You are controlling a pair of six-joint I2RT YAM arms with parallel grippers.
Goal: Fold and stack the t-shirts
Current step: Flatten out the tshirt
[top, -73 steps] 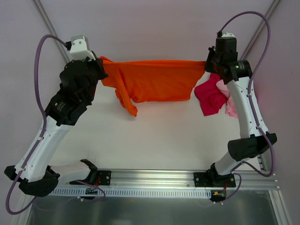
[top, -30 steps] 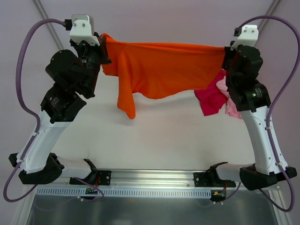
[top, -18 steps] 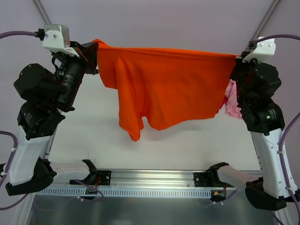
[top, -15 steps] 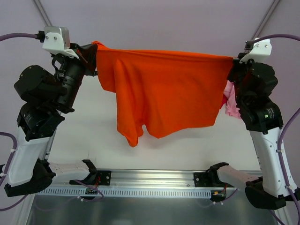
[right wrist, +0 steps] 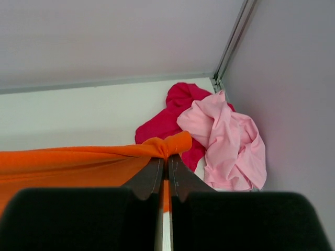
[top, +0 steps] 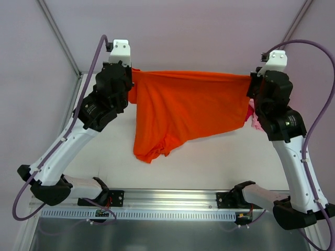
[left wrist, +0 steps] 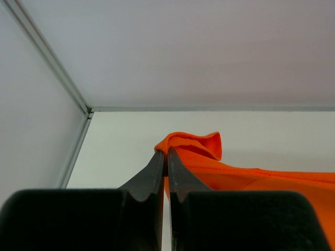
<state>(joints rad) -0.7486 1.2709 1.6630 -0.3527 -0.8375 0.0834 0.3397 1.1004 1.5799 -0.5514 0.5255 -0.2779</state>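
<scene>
The orange t-shirt (top: 183, 110) hangs limp and light between the left end effector (left wrist: 166, 156) and right end effector (right wrist: 167, 159), each clamped on an upper corner, likely the best hold.

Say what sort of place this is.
Likely a robotics lab cell: two arms bolted to a rail, a table walled by plain panels, an orange shirt stretched between left gripper and right gripper.
</scene>
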